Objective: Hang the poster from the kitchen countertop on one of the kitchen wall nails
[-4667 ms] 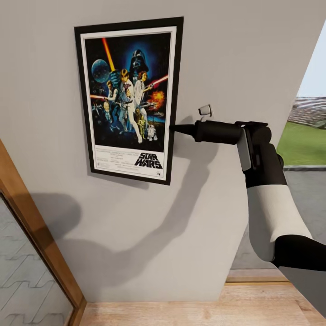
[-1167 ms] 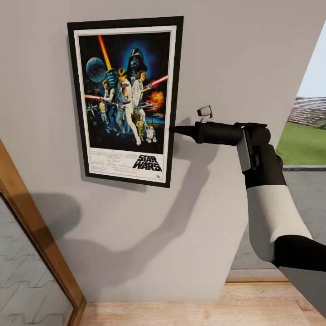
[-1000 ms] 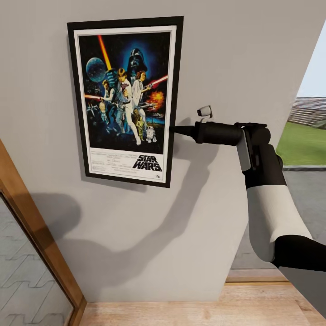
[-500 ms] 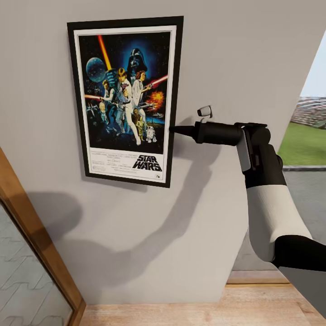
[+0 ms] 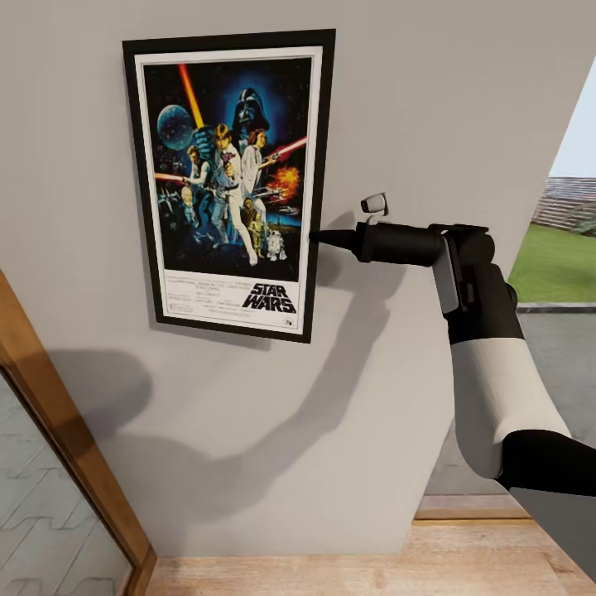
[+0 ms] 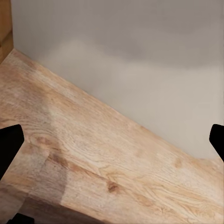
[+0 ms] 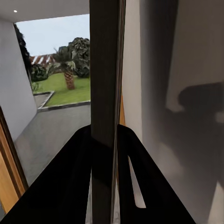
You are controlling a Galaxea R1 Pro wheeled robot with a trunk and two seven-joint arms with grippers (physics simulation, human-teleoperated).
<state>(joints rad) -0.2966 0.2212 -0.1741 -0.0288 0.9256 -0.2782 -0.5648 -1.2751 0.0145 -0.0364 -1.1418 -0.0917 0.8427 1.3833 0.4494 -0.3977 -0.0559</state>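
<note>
A: Where is the poster (image 5: 232,186) located?
B: It is seen upright and slightly tilted against the grey wall (image 5: 430,99), toward ten o'clock in the head view. Its right edge is met at mid-height by the right pincer (image 5: 319,237), which reaches in from three o'clock.

A: How is the right pincer set?
B: In the right wrist view, the poster's edge (image 7: 106,93) is clamped between the two dark fingers (image 7: 74,182). A small grey wall nail (image 5: 374,203) is seen just above the pincer body.

A: And the left pincer?
B: Its dark fingertips (image 6: 9,144) are held wide apart over the wooden floor (image 6: 93,154), with nothing between them.
</note>
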